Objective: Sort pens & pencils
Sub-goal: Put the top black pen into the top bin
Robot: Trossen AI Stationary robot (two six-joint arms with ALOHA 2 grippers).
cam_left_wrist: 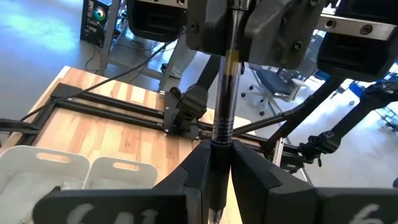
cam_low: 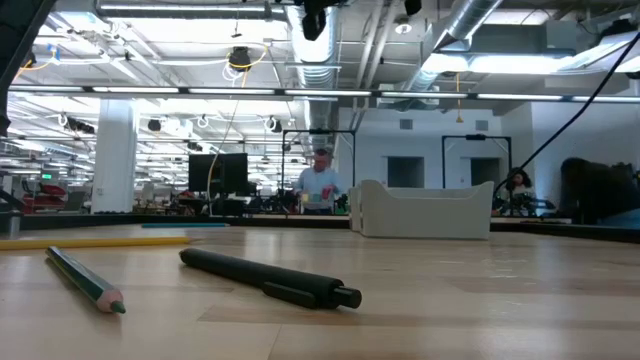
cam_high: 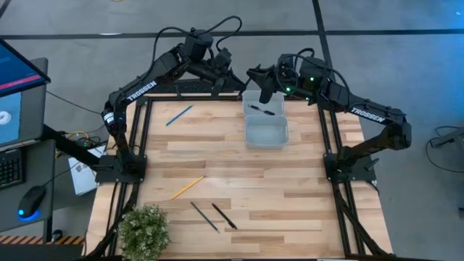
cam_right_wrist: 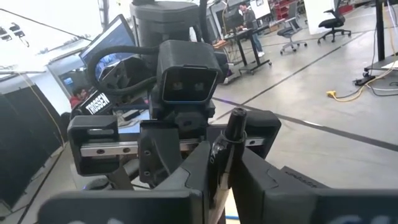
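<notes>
Both arms meet at the table's far edge. The left gripper (cam_high: pixel 217 88) and right gripper (cam_high: pixel 265 93) pinch one pen (cam_left_wrist: pixel 225 93) between them. Another pen (cam_high: pixel 262 110) lies in the bin (cam_high: pixel 266 135). Pencils (cam_high: pixel 179 114) and one dark pen (cam_high: pixel 224 216) lie on the table (cam_high: pixel 290 203).

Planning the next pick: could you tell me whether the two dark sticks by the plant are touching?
Apart. The high view shows a clear gap between the greyer stick and the blacker stick.
</notes>
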